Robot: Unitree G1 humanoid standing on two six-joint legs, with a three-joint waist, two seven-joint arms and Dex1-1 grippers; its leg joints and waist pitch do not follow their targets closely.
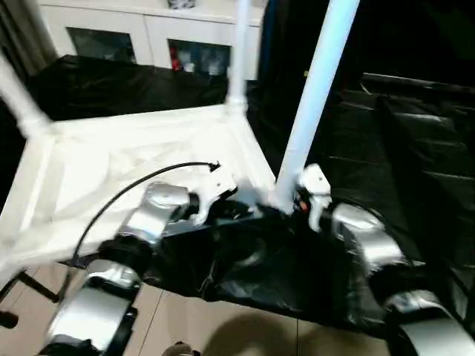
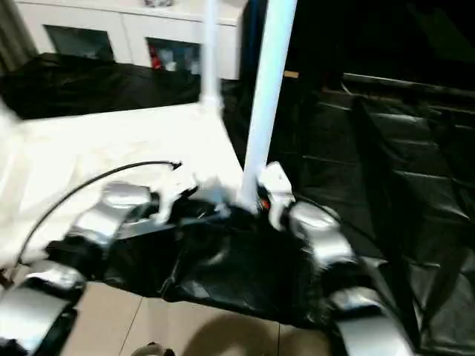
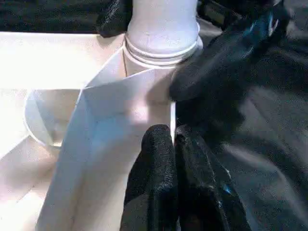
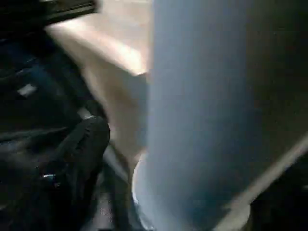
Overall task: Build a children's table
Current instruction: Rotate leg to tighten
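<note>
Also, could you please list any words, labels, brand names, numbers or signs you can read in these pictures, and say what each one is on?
No readable text.
Tabletop and near leg: plain white, no lettering.
Left gripper and right gripper: no legible marking.
Cabinet: red items behind its glass doors, too blurred to read.

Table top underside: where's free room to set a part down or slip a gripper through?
Free: the table top between the far leg and the left leg. Also the black sheet right of the near leg. Crowded: the near corner, where the left gripper and right gripper meet.
</note>
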